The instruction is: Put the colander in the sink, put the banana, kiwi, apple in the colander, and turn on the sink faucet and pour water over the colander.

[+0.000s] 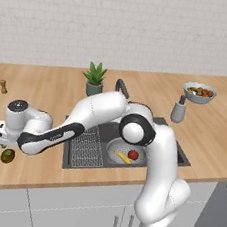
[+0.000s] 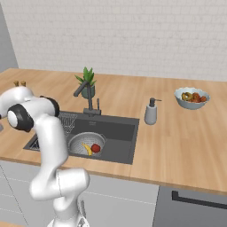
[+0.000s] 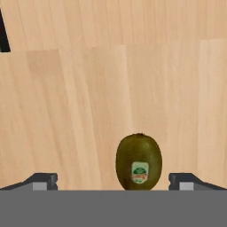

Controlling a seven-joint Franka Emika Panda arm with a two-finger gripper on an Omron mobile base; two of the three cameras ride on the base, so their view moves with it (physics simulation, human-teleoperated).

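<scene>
Two fruits — the banana [image 1: 122,157] and the apple [image 1: 133,155] — already sit in the colander [image 1: 115,147] in the sink [image 1: 177,149]. I think the kiwi [image 3: 138,162] and the water are left. My pincer [image 3: 113,182] hangs over the kiwi on the counter [image 1: 27,173], left of the sink — jaws wide apart, holding nothing.

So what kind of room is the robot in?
It looks like a kitchen. There is a long wooden counter with a dark sink set into it, a tall faucet behind the sink, and a bowl of fruit on the counter.
</scene>
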